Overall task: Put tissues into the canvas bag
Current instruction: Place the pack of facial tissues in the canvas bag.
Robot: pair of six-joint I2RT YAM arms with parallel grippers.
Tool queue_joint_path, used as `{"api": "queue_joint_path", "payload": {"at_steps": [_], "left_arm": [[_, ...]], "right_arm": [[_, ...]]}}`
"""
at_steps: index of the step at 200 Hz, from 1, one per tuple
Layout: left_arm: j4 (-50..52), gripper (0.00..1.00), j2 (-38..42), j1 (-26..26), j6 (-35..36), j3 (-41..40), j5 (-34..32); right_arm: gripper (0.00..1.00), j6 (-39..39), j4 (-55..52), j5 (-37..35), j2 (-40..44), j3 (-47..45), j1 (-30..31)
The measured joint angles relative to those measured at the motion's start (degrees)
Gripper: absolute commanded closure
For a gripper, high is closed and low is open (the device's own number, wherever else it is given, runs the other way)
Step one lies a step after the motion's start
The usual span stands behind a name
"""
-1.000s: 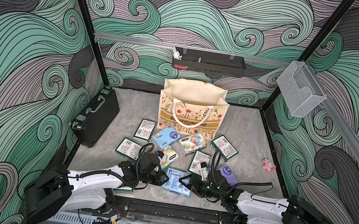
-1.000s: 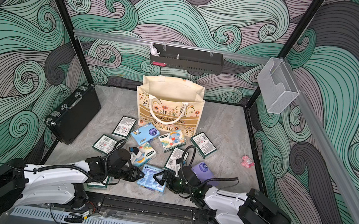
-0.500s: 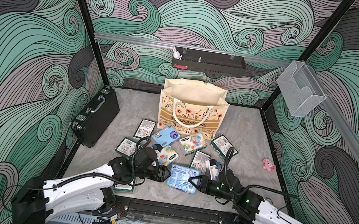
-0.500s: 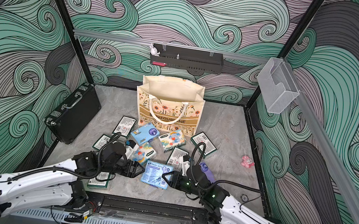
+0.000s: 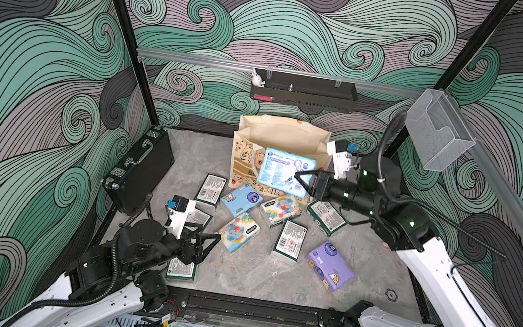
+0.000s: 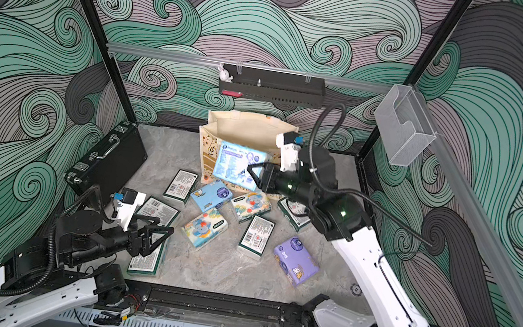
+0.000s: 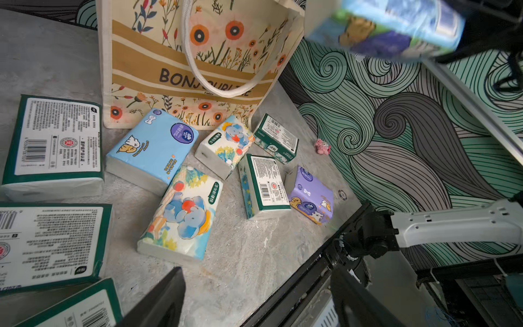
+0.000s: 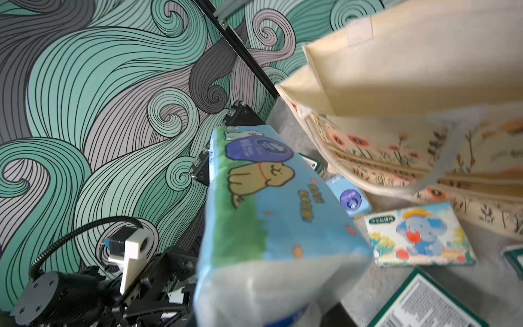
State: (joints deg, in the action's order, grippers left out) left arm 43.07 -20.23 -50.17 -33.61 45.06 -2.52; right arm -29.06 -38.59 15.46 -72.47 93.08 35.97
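Note:
My right gripper [image 5: 301, 181] is shut on a light blue pack of tissues [image 5: 281, 172] and holds it in the air against the front of the canvas bag [image 5: 283, 136], just below its open rim. The middle of the right wrist view is filled by this pack [image 8: 268, 212]. The bag [image 7: 169, 56] stands upright at the back, cream with orange flowers. Several more tissues lie on the table before it: a light blue pack [image 5: 241, 200], two elephant packs [image 5: 238, 232], green-and-white packs [image 5: 289, 240] and a purple one [image 5: 329, 266]. My left gripper [image 5: 211, 239] hangs open and empty near the front left.
A black briefcase [image 5: 139, 170] leans against the left wall. A small pink toy [image 7: 322, 146] lies by the right wall. A black shelf [image 5: 304, 91] and a clear holder [image 5: 437, 131] hang on the rail above. A black rail [image 5: 249, 306] runs along the table's front edge.
The left gripper opened and let go of the light blue pack. The right gripper shut on it and carried it up and back from the table's front to the bag.

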Motion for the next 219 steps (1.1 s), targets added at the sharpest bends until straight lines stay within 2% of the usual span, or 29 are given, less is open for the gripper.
{"api": "queue_joint_path", "payload": {"at_steps": [55, 77, 89, 162, 219], "left_arm": [[5.25, 0.17, 0.09, 0.00, 6.45, 5.44, 0.07], [5.95, 0.17, 0.24, 0.00, 7.74, 4.94, 0.04], [6.54, 0.17, 0.31, 0.00, 8.13, 4.50, 0.11], [7.39, 0.17, 3.37, 0.00, 8.74, 3.85, -0.09], [7.43, 0.17, 3.61, 0.00, 8.76, 3.85, -0.11]], "right_arm": [[0.67, 9.42, -14.45, -6.91, -29.35, 39.50, -0.31], [0.68, 11.63, -20.35, -8.98, -40.81, 56.70, -1.01], [0.68, 12.41, -22.25, -9.49, -44.81, 62.58, -1.77], [0.67, 14.08, -27.56, -12.04, -49.66, 63.08, -6.29], [0.66, 13.35, -28.02, -9.18, -55.25, 63.63, -6.38]]}}
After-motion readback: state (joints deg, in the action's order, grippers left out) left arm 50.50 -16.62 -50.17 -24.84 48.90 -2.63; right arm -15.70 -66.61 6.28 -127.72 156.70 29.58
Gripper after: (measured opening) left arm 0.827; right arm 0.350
